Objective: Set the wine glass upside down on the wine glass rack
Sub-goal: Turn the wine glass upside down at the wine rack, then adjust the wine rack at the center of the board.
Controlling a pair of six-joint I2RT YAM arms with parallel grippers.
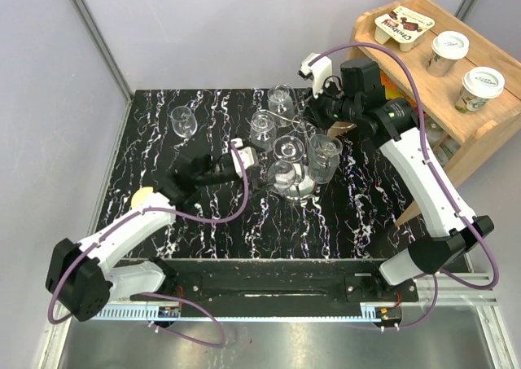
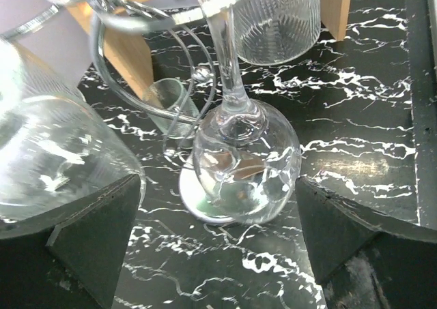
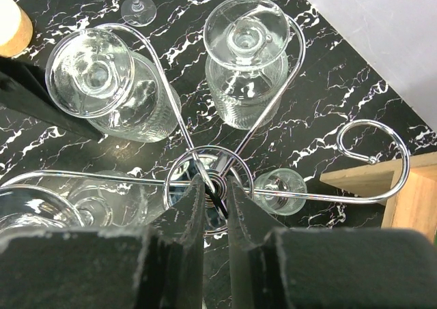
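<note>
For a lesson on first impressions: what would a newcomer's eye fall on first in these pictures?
The chrome wine glass rack in the middle of the table, its curled arms hung with upside-down glasses, draws the eye first. The right claw pinches its top hub, while the left claw stands open around the bowl of one hanging glass. A lone upright glass stands far left.

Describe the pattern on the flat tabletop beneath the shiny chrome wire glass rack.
Black tabletop with white marble-like veining; shows best in the top external view.
</note>
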